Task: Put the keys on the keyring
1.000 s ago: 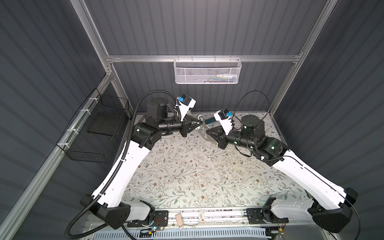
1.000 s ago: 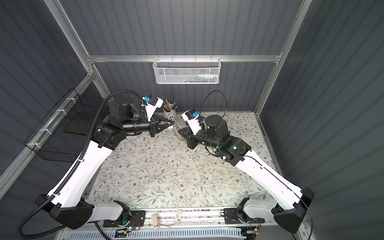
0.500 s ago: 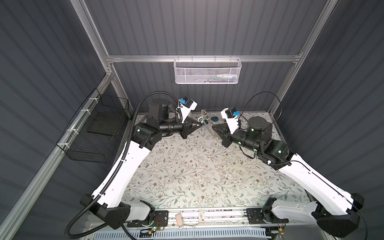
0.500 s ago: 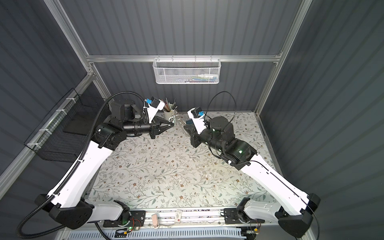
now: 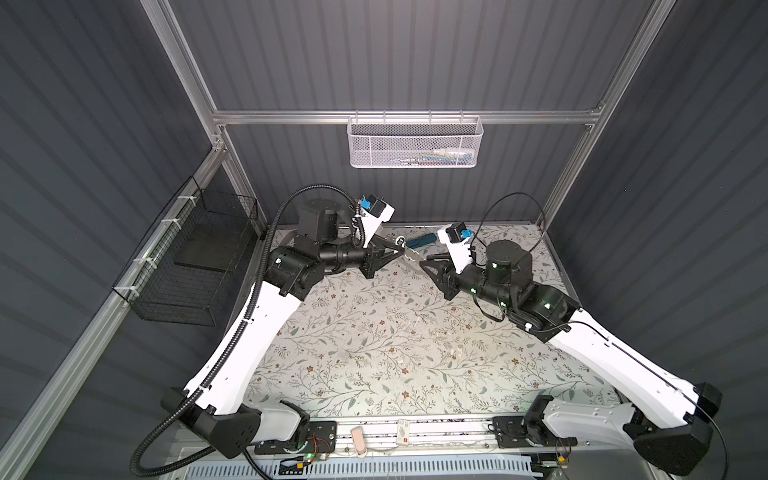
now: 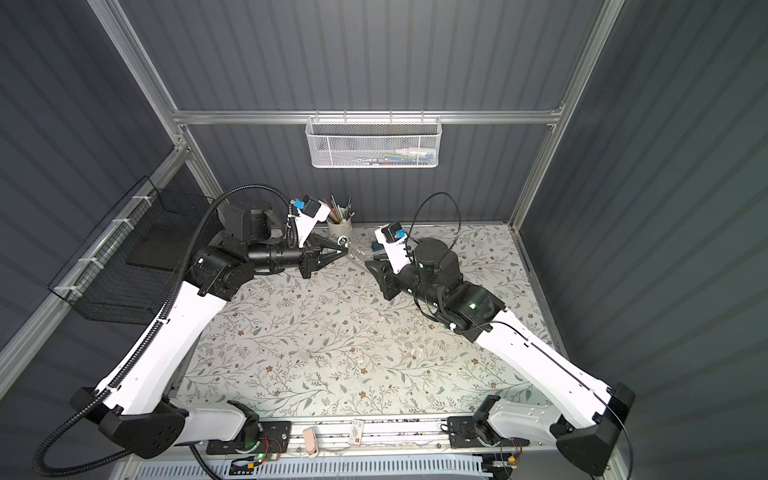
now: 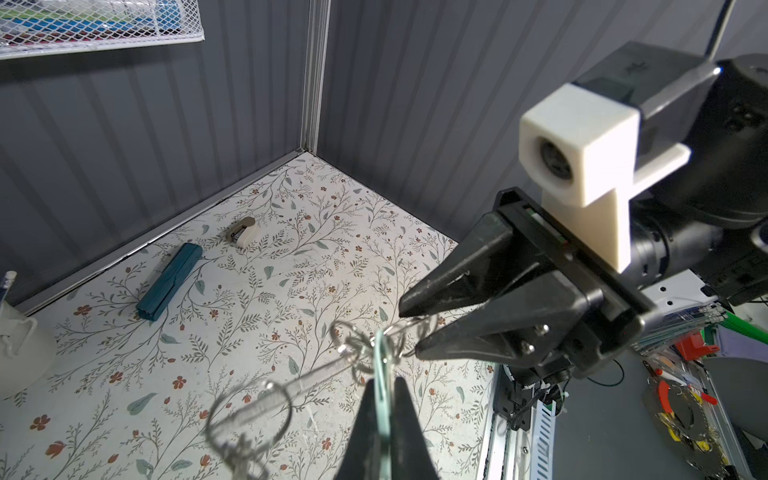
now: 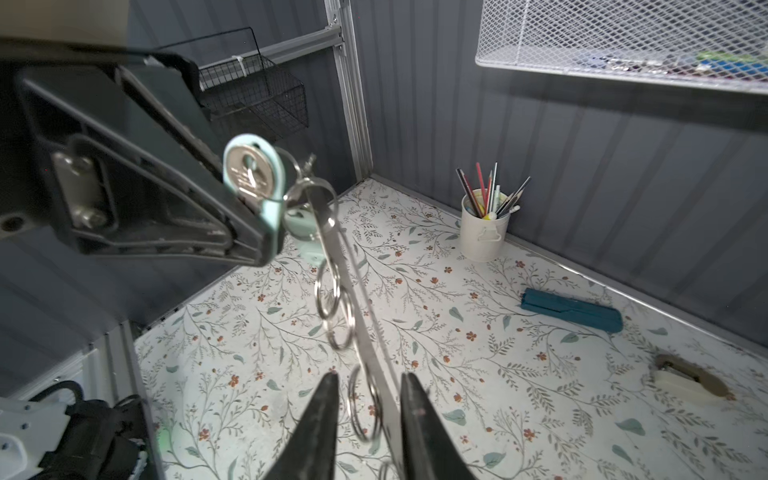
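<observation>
My left gripper (image 5: 404, 252) (image 7: 382, 380) is shut on the pale mint-green tag of a key (image 8: 253, 174), held in the air near the back of the table. The keyring (image 8: 340, 266), a pale, see-through plate, hangs from that end, and its row of split rings (image 8: 328, 299) runs toward my right gripper. A second mint tag (image 8: 301, 226) shows behind the plate. My right gripper (image 5: 422, 262) (image 8: 368, 376) stands open, its fingers apart on either side of the plate and one ring, not clamped.
A dark-teal oblong case (image 5: 422, 241) (image 8: 571, 316) lies by the back wall. A white cup of pencils (image 6: 340, 226) stands behind the left gripper. A small pale clip-like object (image 8: 685, 378) lies further right. A white mesh basket (image 5: 415, 143) hangs on the back wall and a black wire basket (image 5: 195, 257) on the left.
The right gripper's jaws have parted from shut. The right arm's elbow has moved only a little. The left gripper has barely moved and stays closed on the key tag.
</observation>
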`<state>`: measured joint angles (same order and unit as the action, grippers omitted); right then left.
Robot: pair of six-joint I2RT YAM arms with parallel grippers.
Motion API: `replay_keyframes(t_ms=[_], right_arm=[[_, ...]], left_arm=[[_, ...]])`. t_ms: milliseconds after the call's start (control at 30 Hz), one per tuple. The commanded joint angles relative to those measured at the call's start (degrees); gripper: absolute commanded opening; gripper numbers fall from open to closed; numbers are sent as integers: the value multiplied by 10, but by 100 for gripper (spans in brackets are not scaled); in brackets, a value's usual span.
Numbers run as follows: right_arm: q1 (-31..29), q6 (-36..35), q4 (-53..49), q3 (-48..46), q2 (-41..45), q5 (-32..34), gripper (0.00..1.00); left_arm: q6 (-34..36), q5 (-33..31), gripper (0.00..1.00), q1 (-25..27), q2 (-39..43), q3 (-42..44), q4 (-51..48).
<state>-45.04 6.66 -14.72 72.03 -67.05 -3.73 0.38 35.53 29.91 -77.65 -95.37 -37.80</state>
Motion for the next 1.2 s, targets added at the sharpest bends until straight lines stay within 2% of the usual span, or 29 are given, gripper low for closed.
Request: replay_keyframes(t_ms=[0, 267, 367, 633, 933, 1033, 1167], right_arm=[[1, 12, 17, -10, 16, 16, 42], [4, 28, 19, -63, 82, 106, 92], [7, 37, 6, -80, 105, 136, 97], [11, 55, -48, -106, 171, 200, 99], [14, 74, -98, -132, 230, 221, 99], [14, 77, -104, -137, 241, 223, 99], [14, 80, -108, -142, 245, 221, 99]], left_arm=[[-5, 7, 0, -4, 7, 7, -6], [-37, 6, 0, -4, -16, 47, 20], [-67, 4, 0, -4, -44, 68, 53], [-111, 1, 0, 3, -171, 72, 145], [-136, -26, 0, 3, -362, -13, 173], [-151, -27, 0, 3, -386, -1, 174], [-168, -48, 0, 4, -375, 72, 201]])
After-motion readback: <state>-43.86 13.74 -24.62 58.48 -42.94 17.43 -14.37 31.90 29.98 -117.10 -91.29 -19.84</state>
